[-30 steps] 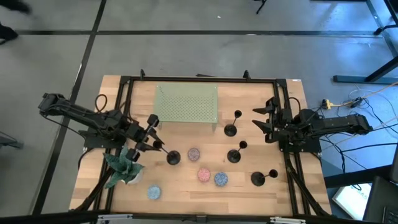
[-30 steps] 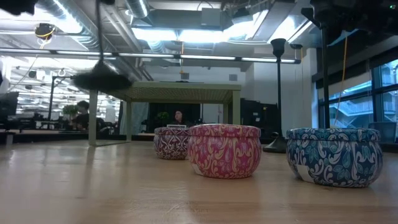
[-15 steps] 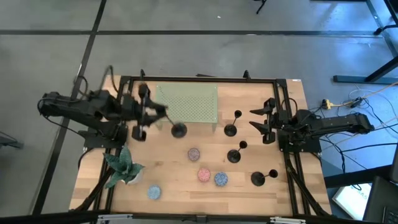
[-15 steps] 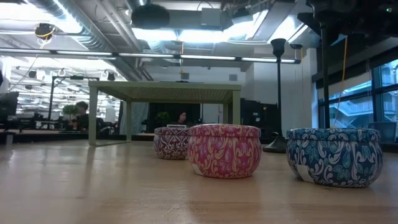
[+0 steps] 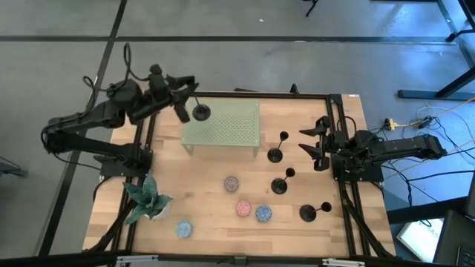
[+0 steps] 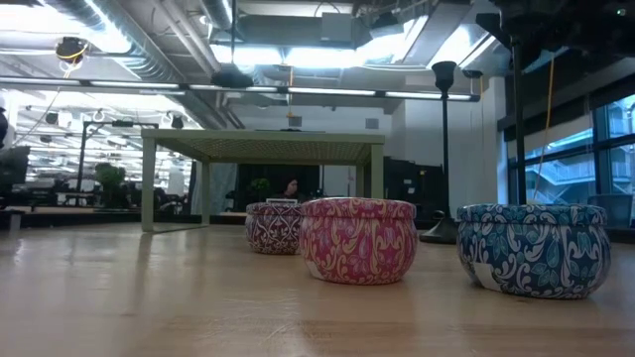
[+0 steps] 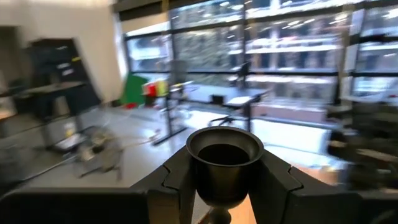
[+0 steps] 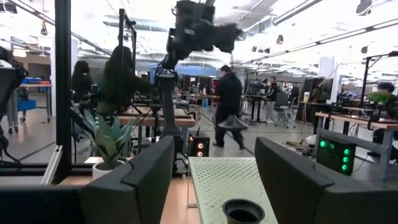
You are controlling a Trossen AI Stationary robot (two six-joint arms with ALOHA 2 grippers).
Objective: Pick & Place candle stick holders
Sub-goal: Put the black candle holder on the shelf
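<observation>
My left gripper [image 5: 187,100] is shut on a black candle stick holder, whose round base [image 5: 201,113] hangs over the far left corner of the green perforated shelf [image 5: 223,122]. The low view shows the base [image 6: 231,76] high above the shelf top. My right gripper [image 5: 306,142] is open at the table's right side, its fingers pointing at a second holder [image 5: 276,154] that stands on its base apart from them. This holder's cup [image 8: 242,211] shows beyond the fingers. Two more holders [image 5: 280,184] [image 5: 306,213] stand on the table. My left gripper pinches the holder's cup top [image 7: 225,155] between its two fingers, one on each side of the cup. The fingers come about level from the table's left. The holder hangs upright below the hold, base down, clear of the shelf and the table.
Several small round candle tins lie on the near half of the table, among them a pink one [image 5: 243,208] and two blue ones [image 5: 263,213] [image 5: 183,229]. A potted plant [image 5: 148,200] stands at the near left. People move in the room behind.
My left gripper has risen and gone toward the table's far edge, carrying the holder from low over the table's left middle to high over the shelf's far left corner. The holder stays upright in the hold.
</observation>
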